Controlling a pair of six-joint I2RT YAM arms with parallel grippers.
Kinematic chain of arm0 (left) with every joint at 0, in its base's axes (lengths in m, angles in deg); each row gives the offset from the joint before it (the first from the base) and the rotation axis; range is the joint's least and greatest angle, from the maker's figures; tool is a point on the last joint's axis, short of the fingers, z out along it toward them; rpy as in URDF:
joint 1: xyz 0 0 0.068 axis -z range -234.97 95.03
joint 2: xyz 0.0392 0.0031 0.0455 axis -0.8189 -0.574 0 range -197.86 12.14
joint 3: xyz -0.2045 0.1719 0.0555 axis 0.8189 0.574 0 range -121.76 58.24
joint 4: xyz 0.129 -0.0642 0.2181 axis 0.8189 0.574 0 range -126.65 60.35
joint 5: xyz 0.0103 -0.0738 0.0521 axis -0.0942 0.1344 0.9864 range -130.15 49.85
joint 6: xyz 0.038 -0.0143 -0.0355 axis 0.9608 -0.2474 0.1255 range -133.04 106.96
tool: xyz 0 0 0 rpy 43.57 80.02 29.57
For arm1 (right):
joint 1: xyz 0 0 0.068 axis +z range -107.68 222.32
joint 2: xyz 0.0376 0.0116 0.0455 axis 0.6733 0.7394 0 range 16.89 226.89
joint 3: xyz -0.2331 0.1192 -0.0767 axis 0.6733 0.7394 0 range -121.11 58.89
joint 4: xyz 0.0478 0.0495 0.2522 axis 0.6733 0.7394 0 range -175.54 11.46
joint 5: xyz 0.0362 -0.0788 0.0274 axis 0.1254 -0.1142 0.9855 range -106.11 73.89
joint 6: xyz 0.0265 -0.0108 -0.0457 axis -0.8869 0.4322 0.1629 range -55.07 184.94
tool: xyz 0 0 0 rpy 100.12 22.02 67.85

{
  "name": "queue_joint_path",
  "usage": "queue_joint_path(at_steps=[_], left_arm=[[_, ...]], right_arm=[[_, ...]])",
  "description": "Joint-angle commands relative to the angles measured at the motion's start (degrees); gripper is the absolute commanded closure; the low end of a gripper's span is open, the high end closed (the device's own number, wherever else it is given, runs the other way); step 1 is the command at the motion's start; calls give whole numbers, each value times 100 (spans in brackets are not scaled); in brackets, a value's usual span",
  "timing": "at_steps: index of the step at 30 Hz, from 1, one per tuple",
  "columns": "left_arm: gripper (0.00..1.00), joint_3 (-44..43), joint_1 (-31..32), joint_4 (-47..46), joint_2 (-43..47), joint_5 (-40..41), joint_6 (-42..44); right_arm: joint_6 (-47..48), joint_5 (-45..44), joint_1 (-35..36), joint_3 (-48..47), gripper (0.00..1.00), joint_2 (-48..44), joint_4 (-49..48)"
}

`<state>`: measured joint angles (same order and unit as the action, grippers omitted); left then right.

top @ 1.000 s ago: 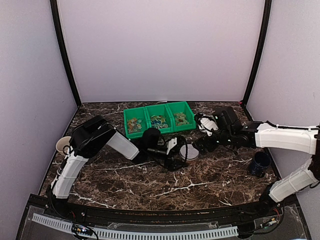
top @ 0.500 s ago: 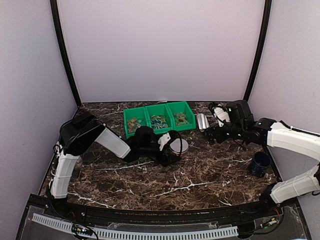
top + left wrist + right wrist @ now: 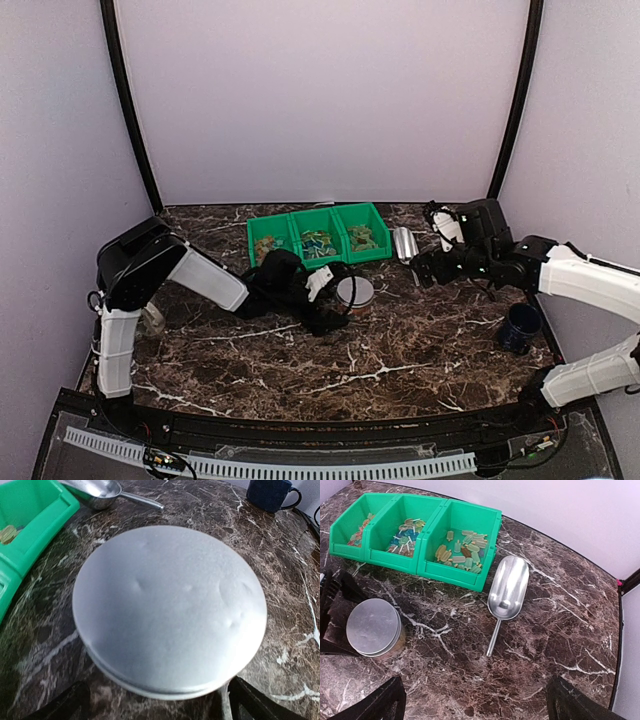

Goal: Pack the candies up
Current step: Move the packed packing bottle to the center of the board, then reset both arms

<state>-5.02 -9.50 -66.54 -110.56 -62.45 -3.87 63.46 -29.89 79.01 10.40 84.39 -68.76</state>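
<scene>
The candies (image 3: 462, 550) lie in all three compartments of a green bin (image 3: 470, 582), also seen at the back (image 3: 262, 262). A round tin with a silver lid (image 3: 354, 291) stands on the marble in front of the bin. My left gripper (image 3: 333, 303) is open at the tin's near side. In the left wrist view the lid (image 3: 170, 607) fills the frame, and the left gripper (image 3: 160, 707) has its fingertips (image 3: 252, 702) apart from the rim. My right gripper (image 3: 425, 266) hangs open and empty above bare marble, to the right of the tin (image 3: 373, 626).
A metal scoop (image 3: 404, 242) lies right of the bin, handle toward the front (image 3: 509, 592). A dark blue mug (image 3: 520, 326) stands at the right edge. A pale mug (image 3: 152, 318) is partly hidden behind the left arm.
The tin slid left with my left gripper, whose jaws then spread wider. My right arm drew back from the tin toward the right, near the scoop.
</scene>
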Motion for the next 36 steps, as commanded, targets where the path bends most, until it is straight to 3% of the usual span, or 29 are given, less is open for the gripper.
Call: queue_joint_path(at_steps=[1, 12, 16, 24, 29, 33, 36], left_arm=[[1, 652, -47, 1362, 428, 512, -719], [1, 1220, 36, 2469, 2820, 1734, -1167], [1, 710, 36, 3223, 3474, 2687, -1246], [1, -505, 23, 4709, 3862, 4996, -1261], [1, -294, -244, 4399, 4607, 5632, -1325], [1, 250, -746, 3922, 5389, 5302, -1298], [1, 703, -894, 3460, 5757, 5553, -994]], right_arm=[[-213, -665, -35, -338, 3, -203, -44], [-600, -1434, -48, -902, 3, -87, 325], [-665, -1604, -47, -898, 3, -237, 168], [-619, -2497, -47, -1036, 3, -712, -181], [-474, -3135, -48, -1169, 3, -762, -261], [-405, -3453, -56, -1098, 3, -861, -322], [-426, -3426, -53, -838, 3, -1147, -563]])
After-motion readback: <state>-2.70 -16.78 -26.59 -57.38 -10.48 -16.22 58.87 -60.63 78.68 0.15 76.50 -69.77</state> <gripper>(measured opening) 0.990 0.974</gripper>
